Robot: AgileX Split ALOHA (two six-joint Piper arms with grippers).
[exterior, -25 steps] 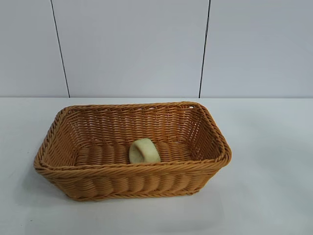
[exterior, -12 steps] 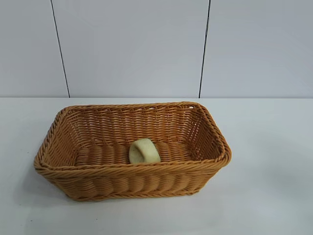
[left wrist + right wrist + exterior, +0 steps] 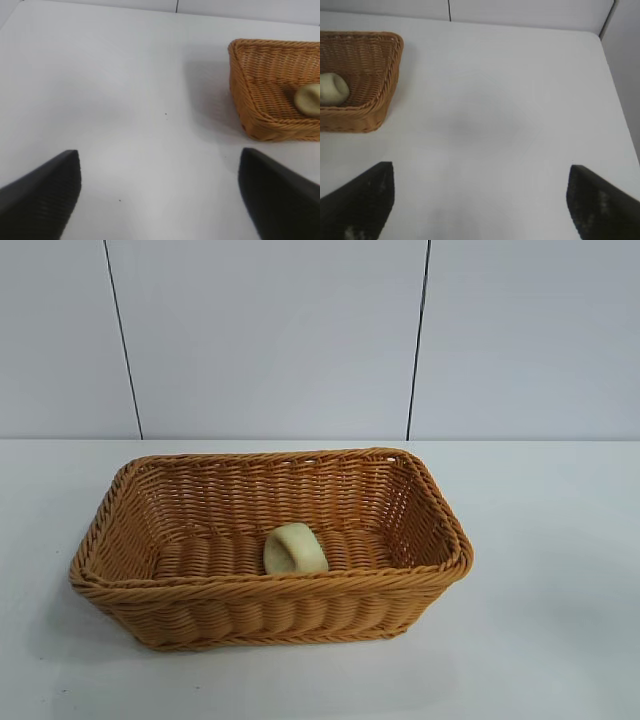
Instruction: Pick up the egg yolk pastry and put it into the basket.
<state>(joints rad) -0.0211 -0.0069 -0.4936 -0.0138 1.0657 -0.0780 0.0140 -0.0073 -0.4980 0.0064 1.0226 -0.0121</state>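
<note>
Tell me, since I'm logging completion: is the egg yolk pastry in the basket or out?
In. The egg yolk pastry lies on the woven floor of the basket, behind its near wall.

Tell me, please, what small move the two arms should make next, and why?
Probably none beyond staying parked: the small pale yellow-cream round pastry already lies on the floor of the large orange-brown woven wicker basket. The left tool and right tool both hang open and empty over the bare white table.

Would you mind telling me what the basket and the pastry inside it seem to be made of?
The basket looks like woven wicker, orange-brown, with visible strands and a braided rim; possibly plastic imitation. The egg yolk pastry looks matte, pale yellow-cream and smooth, like dough or a foam replica.
</note>
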